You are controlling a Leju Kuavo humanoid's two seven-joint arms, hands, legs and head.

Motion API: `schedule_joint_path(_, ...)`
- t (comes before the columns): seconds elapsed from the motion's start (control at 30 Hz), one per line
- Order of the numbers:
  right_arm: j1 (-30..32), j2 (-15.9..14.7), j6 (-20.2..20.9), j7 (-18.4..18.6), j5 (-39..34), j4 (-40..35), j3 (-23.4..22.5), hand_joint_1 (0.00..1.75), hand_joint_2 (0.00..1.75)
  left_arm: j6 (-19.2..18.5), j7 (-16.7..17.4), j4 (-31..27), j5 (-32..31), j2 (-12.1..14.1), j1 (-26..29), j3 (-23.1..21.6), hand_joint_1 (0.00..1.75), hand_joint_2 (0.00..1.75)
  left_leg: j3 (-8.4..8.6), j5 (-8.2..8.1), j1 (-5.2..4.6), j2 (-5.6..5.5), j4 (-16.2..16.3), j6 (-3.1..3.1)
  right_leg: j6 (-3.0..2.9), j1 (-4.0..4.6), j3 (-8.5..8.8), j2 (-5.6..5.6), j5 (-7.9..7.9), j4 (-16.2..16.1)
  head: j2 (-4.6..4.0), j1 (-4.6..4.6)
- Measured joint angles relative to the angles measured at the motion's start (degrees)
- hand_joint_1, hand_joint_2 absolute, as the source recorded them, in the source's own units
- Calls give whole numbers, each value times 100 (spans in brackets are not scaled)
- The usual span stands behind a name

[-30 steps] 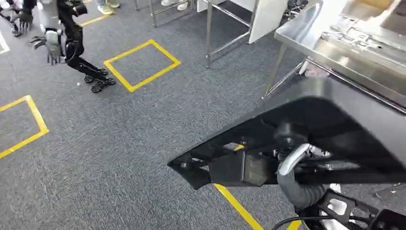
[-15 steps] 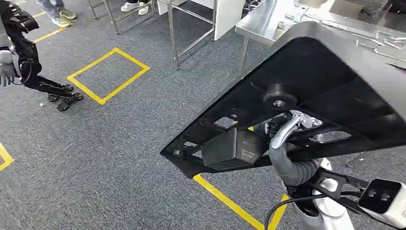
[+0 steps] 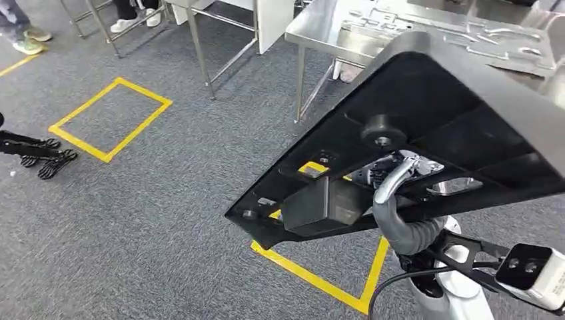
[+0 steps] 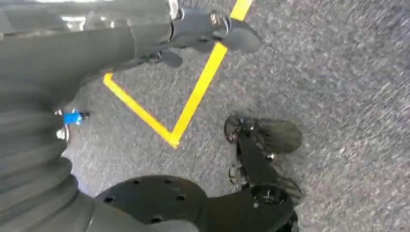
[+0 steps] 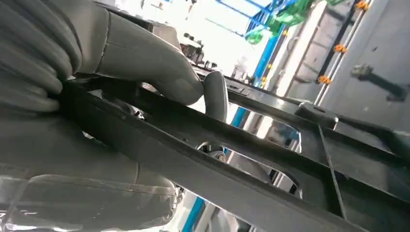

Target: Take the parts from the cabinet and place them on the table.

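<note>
I see grey carpeted floor [image 3: 153,220] marked with yellow tape squares [image 3: 110,119]. At the far left stand a person's green-soled shoes [image 3: 28,41]; near a bare steel-legged frame [image 3: 220,40] are white shoes [image 3: 133,21]. Black ribbed feet of another machine [image 3: 40,160] rest just beside the yellow tape squares.

High head view; wrist views close, the left one showing carpet [image 3: 133,220].

No readable text, label, brand, number or sign is being shown anywhere in these views; only small, unreadable lettering is being displayed on the white camera housing.
</note>
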Motion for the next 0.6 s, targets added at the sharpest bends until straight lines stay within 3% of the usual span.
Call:
schedule_joint_path(0.03,-4,0,22,0,-2,9,0,175,175,0,2,0,0,2,-17,0,0,175,34,-14,-6,74,-8,-38,-38,-9,9,75,18,-33,0,4)
schedule_joint_path(0.07,-3,0,55,0,-9,9,-2,175,175,0,15,0,4,7,-22,2,0,175,25,-77,34,-99,49,-85,-69,-72,50,131,44,-79,0,0)
schedule_joint_path(0.1,-38,0,66,-4,-18,22,-2,175,175,0,15,0,20,17,-16,4,0,175,-60,-237,43,-344,273,-95,-100,-75,58,192,43,-83,0,-9)
schedule_joint_path(0.17,-49,17,116,-9,-44,48,2,175,175,0,28,2,37,17,5,20,0,175,-497,-697,53,-531,1186,-115,-131,-74,57,312,40,-80,0,-46)
schedule_joint_path(0.2,-46,17,155,-9,-55,63,2,175,175,2,39,2,39,17,20,33,0,175,-726,-852,53,-556,1625,-127,-138,-68,53,381,36,-73,0,-44)
schedule_joint_path(0.23,-41,17,175,-9,-63,81,0,175,175,7,46,2,42,20,37,42,0,175,-878,-875,53,-559,1883,-129,-140,-65,52,461,35,-61,0,-46)
schedule_joint_path(0.27,-37,17,184,-7,-70,96,0,175,175,13,50,2,42,28,49,48,0,175,-895,-729,53,-561,1833,-126,-137,-66,55,549,27,-45,0,-44)
schedule_joint_path(0.33,-36,17,190,-7,-83,107,0,175,175,13,50,0,44,46,41,63,0,175,-573,-177,64,-606,1012,-107,-109,-72,74,712,4,-13,2,-50)
schedule_joint_path(0.37,-36,17,197,-7,-83,109,0,175,175,11,48,0,46,48,42,77,0,175,-338,110,85,-762,459,-94,-87,-75,83,780,-14,9,0,-53)
schedule_joint_path(0.4,-37,17,205,-9,-85,116,0,175,175,13,48,0,46,59,42,90,0,175,-232,84,105,-1075,225,-65,-61,-75,71,841,-27,24,0,-50)
schedule_joint_path(0.47,-47,20,216,-7,-90,129,0,175,175,11,42,0,50,59,48,107,0,175,-219,76,88,-1035,145,-42,13,-90,-5,967,-4,58,2,-53)
schedule_joint_path(0.53,-39,20,223,-7,-92,133,-4,175,175,11,42,0,50,59,33,122,0,175,-210,84,65,-918,147,33,92,-95,-21,1090,29,16,0,-50)
schedule_joint_path(0.57,-37,20,234,-7,-92,133,-6,175,175,0,42,0,50,41,21,122,0,175,-186,123,129,-829,78,90,114,-92,-23,1078,8,35,2,-57)
schedule_joint_path(0.6,-56,20,238,-11,-96,135,-9,175,175,0,37,0,50,52,6,127,0,175,-173,133,120,-769,54,127,136,-59,-80,749,-93,170,0,-6)
